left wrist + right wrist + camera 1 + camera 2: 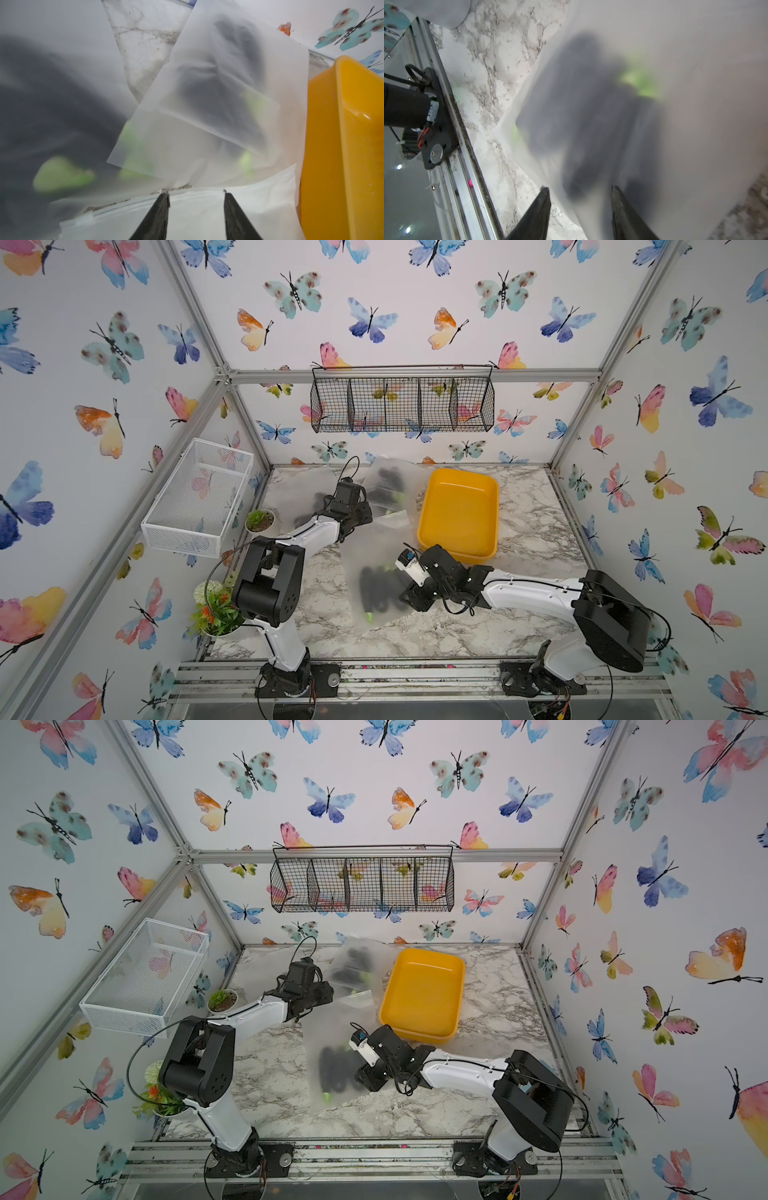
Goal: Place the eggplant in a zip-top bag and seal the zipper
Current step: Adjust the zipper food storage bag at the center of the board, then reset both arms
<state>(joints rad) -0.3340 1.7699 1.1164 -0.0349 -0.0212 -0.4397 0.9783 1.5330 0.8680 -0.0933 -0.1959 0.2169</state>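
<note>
A frosted zip-top bag (374,543) (332,1019) lies in the middle of the marble table. Dark eggplants (376,589) (336,1069) with green stems show through its near half. My left gripper (365,516) (196,193) is open above the bag's far end, its fingertips over the zipper strip (128,205), with nothing between them. My right gripper (401,593) (578,188) is open at the bag's near right side. One of its fingers is over the table and the other over the bag (695,104), beside the eggplants (581,124).
A yellow tub (457,514) (342,145) stands right of the bag. Two more frosted bags with eggplants (388,485) (299,489) lie at the back. Potted plants (259,520) (216,610) stand at the left edge. A white mesh basket (199,497) and a black wire basket (401,402) hang on the walls.
</note>
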